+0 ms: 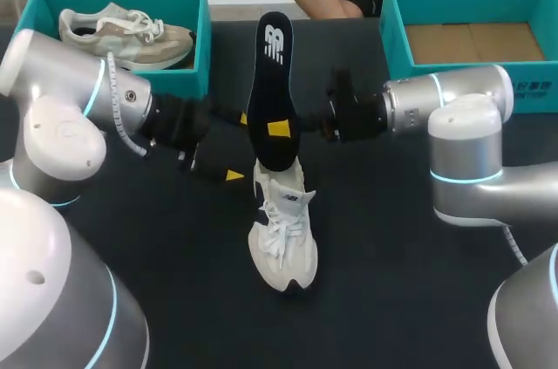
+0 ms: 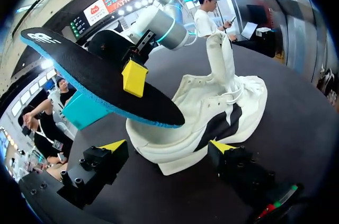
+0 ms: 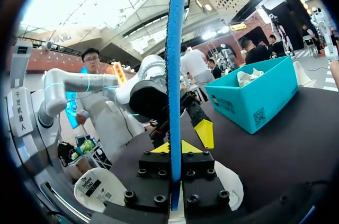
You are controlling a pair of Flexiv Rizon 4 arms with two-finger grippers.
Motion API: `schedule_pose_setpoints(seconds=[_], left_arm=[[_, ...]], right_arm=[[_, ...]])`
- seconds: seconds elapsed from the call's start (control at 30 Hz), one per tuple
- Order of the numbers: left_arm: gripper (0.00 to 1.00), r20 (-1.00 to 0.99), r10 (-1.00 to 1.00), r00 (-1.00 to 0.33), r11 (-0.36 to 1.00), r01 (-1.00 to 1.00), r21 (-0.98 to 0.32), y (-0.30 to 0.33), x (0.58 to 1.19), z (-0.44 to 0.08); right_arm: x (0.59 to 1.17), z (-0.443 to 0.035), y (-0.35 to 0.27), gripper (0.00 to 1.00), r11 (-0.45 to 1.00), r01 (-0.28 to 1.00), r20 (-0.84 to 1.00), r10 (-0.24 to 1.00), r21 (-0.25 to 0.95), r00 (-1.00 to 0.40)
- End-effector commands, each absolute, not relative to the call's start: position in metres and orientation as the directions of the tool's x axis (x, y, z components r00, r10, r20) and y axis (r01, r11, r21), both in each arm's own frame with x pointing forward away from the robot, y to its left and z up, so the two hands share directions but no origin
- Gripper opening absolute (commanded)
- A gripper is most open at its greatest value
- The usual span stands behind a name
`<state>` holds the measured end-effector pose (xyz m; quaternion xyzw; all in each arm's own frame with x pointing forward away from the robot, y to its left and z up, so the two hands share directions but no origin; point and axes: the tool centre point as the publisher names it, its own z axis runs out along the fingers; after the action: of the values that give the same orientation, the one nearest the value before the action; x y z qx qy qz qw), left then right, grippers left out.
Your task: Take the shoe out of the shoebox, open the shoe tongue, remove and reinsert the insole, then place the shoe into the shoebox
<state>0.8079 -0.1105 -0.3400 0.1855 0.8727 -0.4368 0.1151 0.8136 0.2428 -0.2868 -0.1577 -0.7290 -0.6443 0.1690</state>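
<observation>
A white lace-up shoe [image 1: 281, 234] stands on the black table [image 1: 418, 299] at the middle, tongue pulled up. Its black insole [image 1: 270, 81], blue on the underside, is held upright above the shoe's heel, with my right gripper [image 1: 278, 129] shut on its lower part. In the right wrist view the insole [image 3: 175, 65] shows edge-on, clamped in the right gripper [image 3: 175, 150]. My left gripper [image 1: 237, 147] stands open beside the heel. In the left wrist view the shoe [image 2: 212, 107] lies just ahead of the left gripper [image 2: 168, 147], under the insole [image 2: 95, 75].
A teal shoebox [image 1: 199, 29] at the back left holds a second, beige shoe [image 1: 122, 33]. Another teal shoebox [image 1: 394, 24] at the back right shows only its cardboard floor. Bare tabletop lies to the front left and front right of the shoe.
</observation>
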Motion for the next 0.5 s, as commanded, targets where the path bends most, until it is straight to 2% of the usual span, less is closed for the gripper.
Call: schedule_pose_setpoints(seconds=[0.03,0.5], left_arm=[[1.0,-0.366,0.221,-0.904,0.551,0.425,-0.718,-0.11,0.806,-0.341],[1.0,-0.366,0.221,-0.904,0.551,0.425,-0.718,-0.11,0.806,-0.341]], right_arm=[[0.813,-0.286,0.245,0.0,0.122,0.448,0.45,0.016,0.885,-0.893],[0.812,-0.312,0.245,0.0,0.13,0.463,0.465,0.01,0.877,-0.885]])
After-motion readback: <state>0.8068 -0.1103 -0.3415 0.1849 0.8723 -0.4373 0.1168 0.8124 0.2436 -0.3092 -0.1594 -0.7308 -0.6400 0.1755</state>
